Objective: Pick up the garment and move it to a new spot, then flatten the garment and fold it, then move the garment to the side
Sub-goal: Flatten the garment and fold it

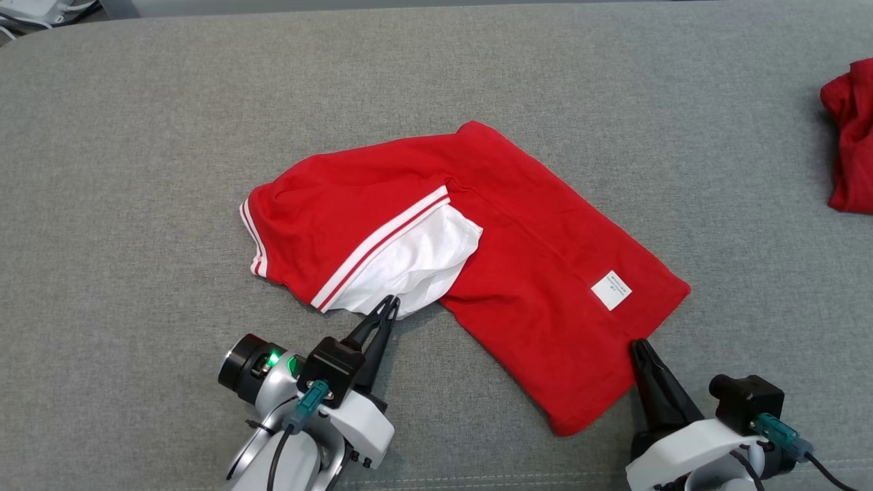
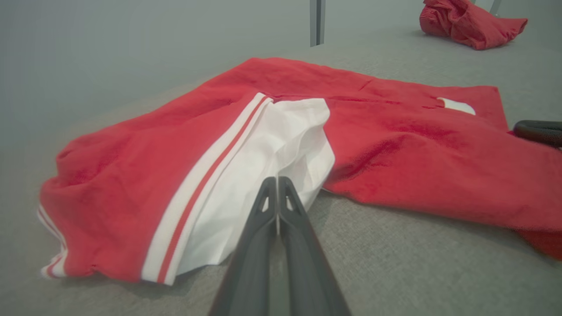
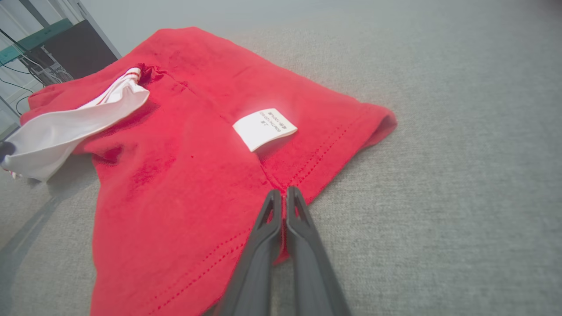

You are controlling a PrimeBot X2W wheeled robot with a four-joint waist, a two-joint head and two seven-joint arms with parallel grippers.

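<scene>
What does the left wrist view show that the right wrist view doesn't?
Left wrist view: a second red heap far off, and a close look at the left fingers shut on the garment's white part. Right wrist view: shelving, and the right fingers shut on the red hem. Both: the garment, its label, the grey surface.

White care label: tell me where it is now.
In the head view the white care label lies on the red garment, toward its right end near the hem, just beyond the right gripper closed on that edge.

Black left tool (image 1: 390,301), white wrist casing (image 1: 361,419)
</scene>
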